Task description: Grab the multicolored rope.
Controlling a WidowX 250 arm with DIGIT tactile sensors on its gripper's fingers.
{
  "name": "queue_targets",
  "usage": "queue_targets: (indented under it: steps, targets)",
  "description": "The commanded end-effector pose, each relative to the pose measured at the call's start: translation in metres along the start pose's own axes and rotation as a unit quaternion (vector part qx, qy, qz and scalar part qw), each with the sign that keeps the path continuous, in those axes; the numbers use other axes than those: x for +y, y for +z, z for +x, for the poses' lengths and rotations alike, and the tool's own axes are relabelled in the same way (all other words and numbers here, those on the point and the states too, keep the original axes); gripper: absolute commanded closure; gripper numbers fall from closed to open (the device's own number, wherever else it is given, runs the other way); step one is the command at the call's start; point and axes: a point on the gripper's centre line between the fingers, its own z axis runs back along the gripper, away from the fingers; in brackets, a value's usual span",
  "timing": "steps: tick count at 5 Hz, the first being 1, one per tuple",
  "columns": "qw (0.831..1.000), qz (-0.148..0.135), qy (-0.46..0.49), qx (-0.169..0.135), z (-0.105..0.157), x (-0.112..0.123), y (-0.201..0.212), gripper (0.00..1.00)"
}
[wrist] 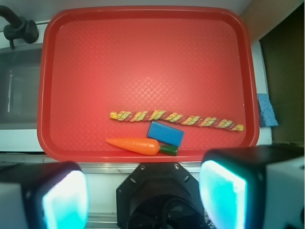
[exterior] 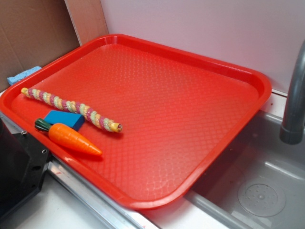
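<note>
The multicolored rope [exterior: 71,107] [wrist: 177,118], a twisted cord with pink, yellow and pale green bands, lies flat near the left edge of the red tray [exterior: 200,143] [wrist: 143,57]. My gripper [wrist: 143,198] hovers high above the robot base, off the tray's near rim. Its jaws stand wide apart with nothing between them, and the rope lies well ahead of them. In the exterior view the gripper itself is out of frame; only the black robot base [exterior: 19,167] shows at the lower left.
Beside the rope lie an orange toy carrot [exterior: 71,137] [wrist: 138,144] and a blue block [exterior: 64,119] [wrist: 165,133]. A blue sponge [exterior: 23,74] [wrist: 267,110] rests off the tray. A grey faucet [exterior: 295,95] and sink basin [exterior: 257,191] are to the right.
</note>
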Motion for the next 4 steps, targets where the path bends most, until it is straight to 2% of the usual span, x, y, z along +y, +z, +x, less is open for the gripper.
queue_targets:
  steps: [1,2,3,4]
  targets:
    - [1.000,0.000,0.000,0.000,0.000,0.000,0.000,0.00]
    - [0.996,0.018,0.088,-0.006,0.003,0.008,-0.005,0.00]
    - [0.980,0.011,0.197,-0.026,0.002,0.017,-0.018,0.00]
    - [0.947,0.010,0.319,-0.023,0.002,0.036,-0.034,0.00]
